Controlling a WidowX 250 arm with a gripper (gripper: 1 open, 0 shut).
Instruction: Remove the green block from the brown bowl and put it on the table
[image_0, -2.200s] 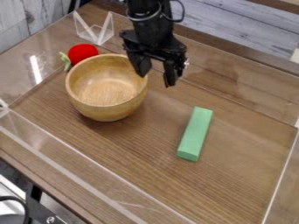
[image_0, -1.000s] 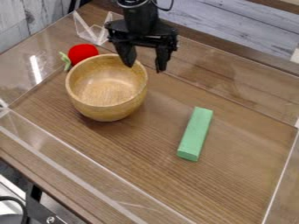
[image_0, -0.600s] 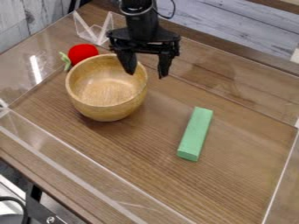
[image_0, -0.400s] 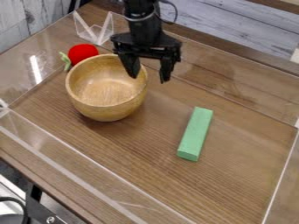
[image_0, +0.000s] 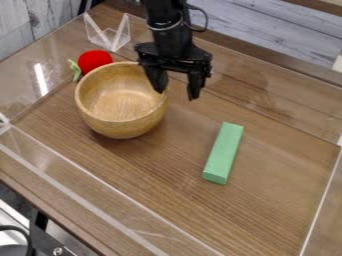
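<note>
I have the black end effector pointing steeply down at the far right edge of the round, light tan wooden bowl, its fingers spread wide with nothing between them. From this view the fingertips hang just past the bowl's rim on the right side; I cannot tell whether any of them touches the wood. The bowl sits upright on the glossy brown wood-grain bench, and I see only bare smooth grain inside it.

The flat, elongated light green block lies flat on the bench, well to the right of the bowl and nearer to me than the end effector. It runs slightly diagonally, its far end leaning right, and it touches neither the bowl nor the fingers.

Behind the bowl on the left I can see a red round object with a bit of green at its side, close against the bowl's far rim. Clear acrylic walls border the bench along the front and right edges.
</note>
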